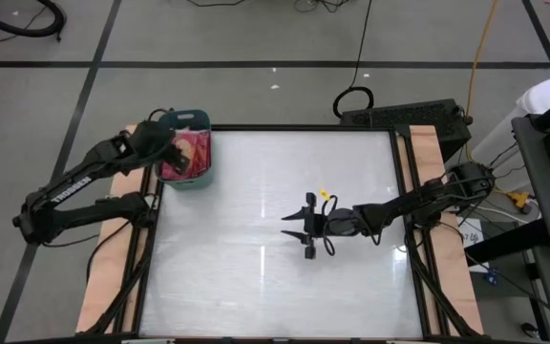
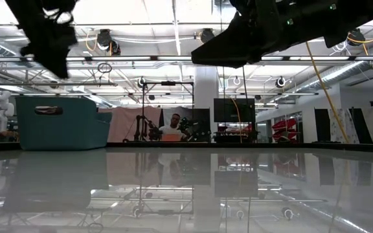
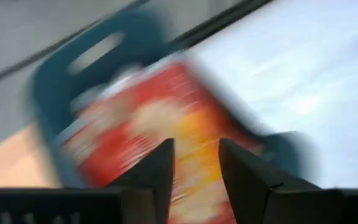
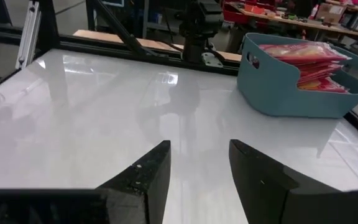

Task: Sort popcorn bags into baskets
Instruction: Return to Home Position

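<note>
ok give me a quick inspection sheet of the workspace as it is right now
surface: glossy white table top; only the bin stands on it
job's things: teal bin at the table corner by the left arm, red popcorn bags stacked inside; none seen loose
clutter: nothing seen
claws: left claw open, above the bags in the bin; right claw open and empty, over mid-table
cables: black cable looped on the floor beyond the table; yellow cable on the floor at right
surroundings: person seated in the room behind
</note>
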